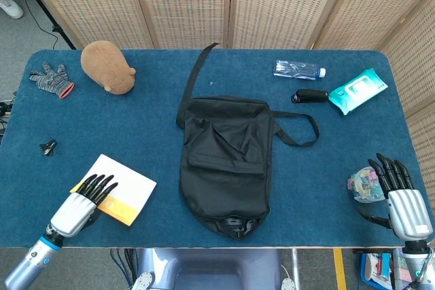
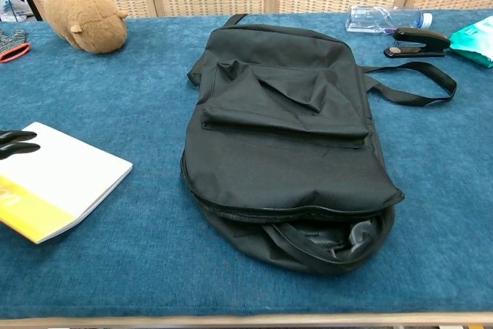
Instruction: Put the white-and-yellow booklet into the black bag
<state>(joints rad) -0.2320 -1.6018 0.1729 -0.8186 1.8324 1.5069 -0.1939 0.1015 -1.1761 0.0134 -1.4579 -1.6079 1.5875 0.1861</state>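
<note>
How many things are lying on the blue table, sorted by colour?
Black: 3 – bag, stapler, small clip
Brown: 1 – plush toy
Grey: 1 – glove
White-and-yellow: 1 – booklet
Clear: 2 – bottle, packet
Teal: 1 – wipes pack
Total: 9

Your left hand (image 1: pixel 87 200) rests on the white-and-yellow booklet (image 1: pixel 117 196), left of the black bag (image 1: pixel 224 164).
Its fingers lie spread over the booklet's left part. Your right hand (image 1: pixel 401 198) hovers at the table's near right edge, fingers apart and holding nothing, just beside a small colourful packet (image 1: pixel 363 185).
</note>
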